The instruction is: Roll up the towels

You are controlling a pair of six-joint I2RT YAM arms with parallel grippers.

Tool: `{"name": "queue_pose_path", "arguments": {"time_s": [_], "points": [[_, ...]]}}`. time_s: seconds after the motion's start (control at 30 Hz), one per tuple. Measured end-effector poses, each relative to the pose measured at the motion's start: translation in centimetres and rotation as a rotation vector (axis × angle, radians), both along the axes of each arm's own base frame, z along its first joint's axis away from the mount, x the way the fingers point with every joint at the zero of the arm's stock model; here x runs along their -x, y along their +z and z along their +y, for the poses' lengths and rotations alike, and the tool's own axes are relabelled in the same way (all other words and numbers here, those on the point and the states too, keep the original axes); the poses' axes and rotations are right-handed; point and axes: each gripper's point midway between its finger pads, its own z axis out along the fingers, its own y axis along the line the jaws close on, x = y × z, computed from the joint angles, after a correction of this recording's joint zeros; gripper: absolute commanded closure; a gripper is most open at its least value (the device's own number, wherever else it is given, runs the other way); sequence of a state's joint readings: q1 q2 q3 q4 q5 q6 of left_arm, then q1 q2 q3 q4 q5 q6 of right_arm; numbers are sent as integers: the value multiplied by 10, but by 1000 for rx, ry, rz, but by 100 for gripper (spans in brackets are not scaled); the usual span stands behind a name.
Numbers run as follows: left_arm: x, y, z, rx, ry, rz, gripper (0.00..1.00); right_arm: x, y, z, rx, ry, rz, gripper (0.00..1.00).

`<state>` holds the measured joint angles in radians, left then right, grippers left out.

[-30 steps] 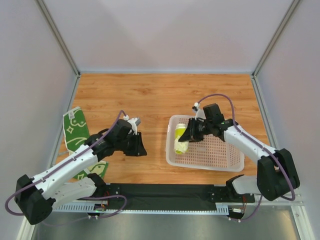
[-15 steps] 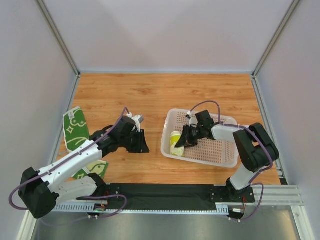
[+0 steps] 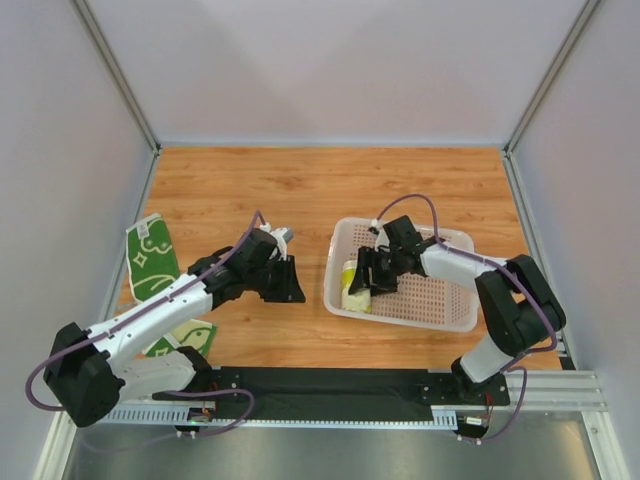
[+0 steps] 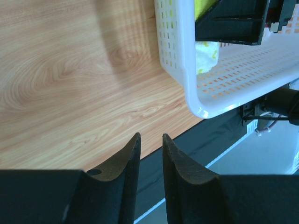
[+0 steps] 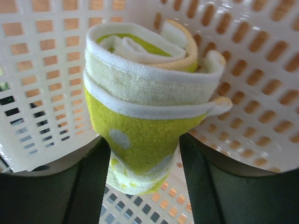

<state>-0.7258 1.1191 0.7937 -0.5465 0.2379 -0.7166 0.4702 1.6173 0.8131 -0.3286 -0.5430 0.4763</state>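
Orange-brown wood covers the table (image 3: 300, 190) in the overhead view. The left arm stretches from the near left corner toward the middle, its forearm low and its left gripper (image 3: 288, 283) hanging over bare wood just left of the white basket (image 3: 440, 318). The right arm folds back sharply at the elbow, and its right gripper (image 3: 362, 275) reaches into the basket's left end, where the pale yellow towel (image 3: 353, 288) stands as a roll. Only this view shows the dark green towel (image 3: 150, 258). It lies flat along the table's left edge, well apart from the basket and partly covered by the left arm.

From the left wrist, the two dark fingers (image 4: 128, 161) are drawn nearly together, with a slim gap between them and nothing in it. They point at the table's near edge. The basket's corner (image 4: 194, 93) sits just beyond them, a scrap of the yellow roll (image 4: 205, 51) shows through its slots, and the other arm's black gripper (image 4: 233, 21) is above it.

The right wrist camera gives the close detail that the other views lack. It shows the towel's spiral end, a white hem and white dots (image 5: 145, 107). The roll is being released by the black fingers (image 5: 91, 186), with the basket's perforated wall (image 5: 46, 70) behind it.
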Motion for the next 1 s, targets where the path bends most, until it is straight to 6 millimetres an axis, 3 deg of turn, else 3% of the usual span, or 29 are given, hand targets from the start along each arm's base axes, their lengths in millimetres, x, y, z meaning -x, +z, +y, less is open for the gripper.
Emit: {"name": "queue_pose_path", "arguments": {"time_s": [0.3, 0.63, 0.8, 1.0], "points": [[-13, 2, -12, 8, 8, 2, 68, 8, 14, -38, 202, -34, -19, 32], [-51, 17, -49, 35, -3, -13, 67, 14, 53, -48, 229, -45, -62, 28], [-64, 9, -62, 28, -10, 7, 68, 21, 69, -56, 240, -53, -80, 29], [-74, 3, -78, 49, -21, 29, 69, 17, 107, -60, 231, -80, -160, 28]]}}
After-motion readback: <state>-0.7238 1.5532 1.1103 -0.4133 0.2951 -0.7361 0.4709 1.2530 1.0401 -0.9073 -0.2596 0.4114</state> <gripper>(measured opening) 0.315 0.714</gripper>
